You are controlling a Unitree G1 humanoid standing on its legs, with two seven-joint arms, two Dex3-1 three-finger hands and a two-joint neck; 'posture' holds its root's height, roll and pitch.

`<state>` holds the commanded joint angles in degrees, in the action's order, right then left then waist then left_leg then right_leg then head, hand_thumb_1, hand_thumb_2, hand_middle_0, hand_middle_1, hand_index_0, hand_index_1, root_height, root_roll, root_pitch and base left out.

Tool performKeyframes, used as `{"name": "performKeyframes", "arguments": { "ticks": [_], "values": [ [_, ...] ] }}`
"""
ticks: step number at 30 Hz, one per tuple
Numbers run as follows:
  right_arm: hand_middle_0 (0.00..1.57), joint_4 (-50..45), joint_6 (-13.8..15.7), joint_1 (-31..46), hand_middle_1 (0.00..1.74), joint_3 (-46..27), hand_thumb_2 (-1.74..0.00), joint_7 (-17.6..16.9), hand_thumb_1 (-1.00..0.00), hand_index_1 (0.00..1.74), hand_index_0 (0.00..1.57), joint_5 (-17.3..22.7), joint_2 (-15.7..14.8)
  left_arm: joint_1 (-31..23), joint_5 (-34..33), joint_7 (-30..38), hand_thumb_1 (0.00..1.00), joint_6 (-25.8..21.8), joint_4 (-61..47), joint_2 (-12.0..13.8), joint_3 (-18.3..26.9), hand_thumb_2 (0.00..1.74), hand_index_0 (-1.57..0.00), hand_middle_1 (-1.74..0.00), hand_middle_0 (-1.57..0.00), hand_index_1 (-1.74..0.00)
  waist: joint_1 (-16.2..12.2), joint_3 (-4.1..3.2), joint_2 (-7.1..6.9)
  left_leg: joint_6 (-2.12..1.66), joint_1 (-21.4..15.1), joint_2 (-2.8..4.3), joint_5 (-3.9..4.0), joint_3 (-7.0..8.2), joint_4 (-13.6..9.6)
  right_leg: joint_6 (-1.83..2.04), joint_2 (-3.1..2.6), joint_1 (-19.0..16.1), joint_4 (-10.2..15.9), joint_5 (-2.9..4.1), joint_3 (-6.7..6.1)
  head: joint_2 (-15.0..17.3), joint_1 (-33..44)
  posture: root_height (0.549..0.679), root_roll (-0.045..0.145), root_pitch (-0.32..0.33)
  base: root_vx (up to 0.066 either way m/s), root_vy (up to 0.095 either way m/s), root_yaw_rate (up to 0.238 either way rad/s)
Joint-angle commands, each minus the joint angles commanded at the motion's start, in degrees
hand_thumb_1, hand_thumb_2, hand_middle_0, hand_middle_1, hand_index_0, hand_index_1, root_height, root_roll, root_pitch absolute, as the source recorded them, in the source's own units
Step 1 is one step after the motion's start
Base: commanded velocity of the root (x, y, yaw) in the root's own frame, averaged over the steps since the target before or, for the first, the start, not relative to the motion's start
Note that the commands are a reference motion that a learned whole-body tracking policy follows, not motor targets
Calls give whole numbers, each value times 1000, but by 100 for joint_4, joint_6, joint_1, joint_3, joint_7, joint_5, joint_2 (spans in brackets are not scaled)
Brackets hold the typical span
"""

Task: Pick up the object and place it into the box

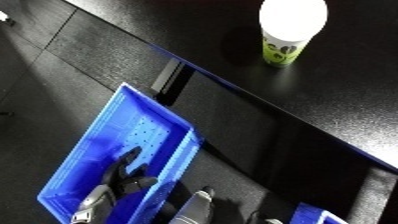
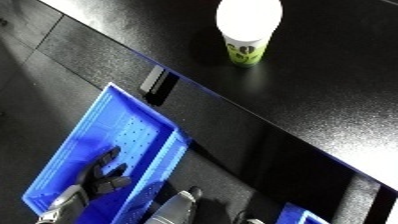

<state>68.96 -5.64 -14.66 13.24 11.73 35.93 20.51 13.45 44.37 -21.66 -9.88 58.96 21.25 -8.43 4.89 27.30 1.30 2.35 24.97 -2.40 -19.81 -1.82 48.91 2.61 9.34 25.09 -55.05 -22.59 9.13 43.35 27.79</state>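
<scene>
One paper cup, two blue bins, two hands in view

The white-and-green paper cup [image 1: 290, 31] stands upright on the black table [image 1: 355, 90], well apart from the blue bin [image 1: 107, 150]; the left hand [image 1: 124, 176] hangs over the bin, fingers straight and slightly apart, holding nothing.

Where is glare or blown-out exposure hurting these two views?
Left eye view: the cup has a top blown out to pure white, its inside unreadable; a sheen runs along the black table near its edge. Right eye view: same washed-out cup top; the left hand over the blue bin looks dark and soft.
</scene>
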Motion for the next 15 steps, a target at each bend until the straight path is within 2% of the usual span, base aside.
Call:
{"name": "performKeyframes", "arguments": {
  "ticks": [4, 7, 11, 15],
  "values": [
    [0, -52, 42, 42, 0, 4, 0, 18, 0, 0, 0, 66, 31, 55, 2, -342, 0, 101, -729, 103, -203, 0, 0, 0, 0, 0, 48, 33, 20, -6, 9, -5, -9, -15, -27, 29, 19, 15, 7, 12, 17, -120, -189, 611, 24, -80, -6, 3, 28],
    [0, -132, 55, 78, 0, 21, 0, 3, 0, 0, 0, 97, 63, 112, -39, -660, 0, 358, -1378, 254, -458, 0, 0, 0, 0, 0, 72, 63, 44, -6, 14, -12, -14, -21, -55, 50, 30, 26, 14, 25, 26, -239, -301, 612, 22, -76, -13, 7, 16],
    [0, -227, 30, 99, 0, 45, 0, -30, 0, 0, 0, 120, 124, 211, -104, -1350, 0, 1068, -2344, 624, -831, 0, 0, 0, 0, 0, 80, 103, 70, -6, 15, -15, -30, -28, -72, 81, 46, 19, 32, 48, 39, -378, -423, 612, 21, -72, -10, 4, 16],
    [0, -283, 4, 126, 0, 100, 0, -32, 0, 0, 0, 231, 221, 401, 163, -2213, 0, 2087, -3531, 1125, -1241, 0, 0, 0, 0, 0, 70, 148, 106, -1, 4, -17, -61, -37, -62, 107, 70, -18, 59, 73, 46, -490, -620, 613, 20, -73, 0, 1, 25]
  ]
}}
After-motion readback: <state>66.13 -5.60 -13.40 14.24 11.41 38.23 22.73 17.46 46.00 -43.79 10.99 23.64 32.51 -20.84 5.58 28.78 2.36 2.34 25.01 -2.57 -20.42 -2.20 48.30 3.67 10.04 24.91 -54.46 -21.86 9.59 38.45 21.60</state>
